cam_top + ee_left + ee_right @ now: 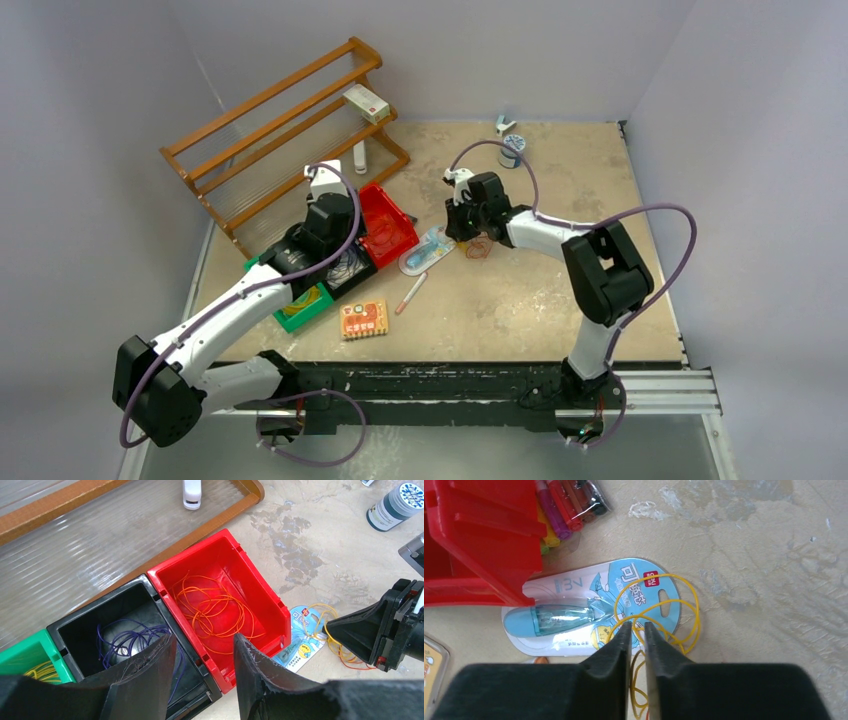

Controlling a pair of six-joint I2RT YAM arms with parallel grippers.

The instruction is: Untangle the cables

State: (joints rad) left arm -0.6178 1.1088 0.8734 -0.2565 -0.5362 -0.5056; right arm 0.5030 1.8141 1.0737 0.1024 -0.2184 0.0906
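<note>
The right gripper [636, 630] points down at the surface [749, 580], clenched to a thin slit on a strand of the yellow cable [691, 605], whose loops lie across a blue pack [559, 617] and spill onto the bare surface. The right arm rises from its base, bends at a high elbow and stretches left toward the middle. Its wrist view alone shows the pinch, with markers [569, 500] behind the red bin [474, 540]. The top view adds a red cable [479, 248] on the surface just beside this gripper. The left gripper [202, 647] hangs released, fingers partly open and holding nothing, above the wall between the red bin and the black bin [65, 630]. The left arm runs out diagonally from its base to the bins. Its wrist view shows what the bins hold: an orange cable [215, 607] coiled in the red one, a dark cable [127, 637] in the black one, and a second yellow cable [42, 671] in the green bin [20, 655].
</note>
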